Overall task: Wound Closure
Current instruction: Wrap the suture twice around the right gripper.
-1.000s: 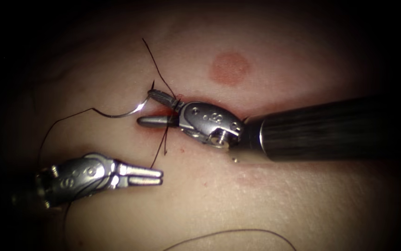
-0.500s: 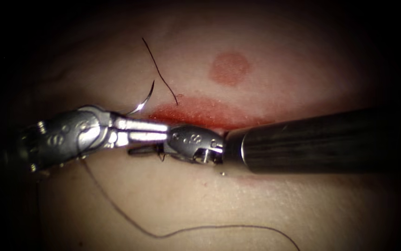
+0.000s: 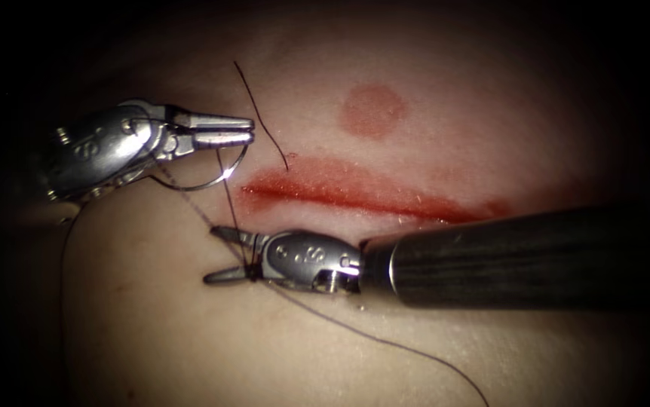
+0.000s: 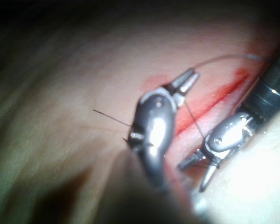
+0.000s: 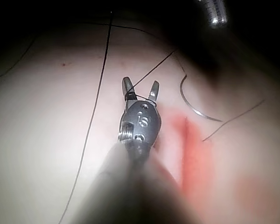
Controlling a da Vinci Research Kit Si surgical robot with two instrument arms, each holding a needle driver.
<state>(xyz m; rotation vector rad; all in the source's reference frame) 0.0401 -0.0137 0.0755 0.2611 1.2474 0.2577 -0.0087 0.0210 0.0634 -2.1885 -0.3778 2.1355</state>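
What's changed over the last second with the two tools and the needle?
The left tool moved from below the cut up to its left end, jaws shut on the thread; the needle stayed where it lay. The right tool moved away from the needle and dropped below the cut, jaws open with thread running between them. The cut and the loose thread end above it stayed put.

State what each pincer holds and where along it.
Left pincer: shut on the dark thread, the thin curved steel needle lying loose on the skin. Right pincer: open, gripping nothing; dark thread passes between its jaws.
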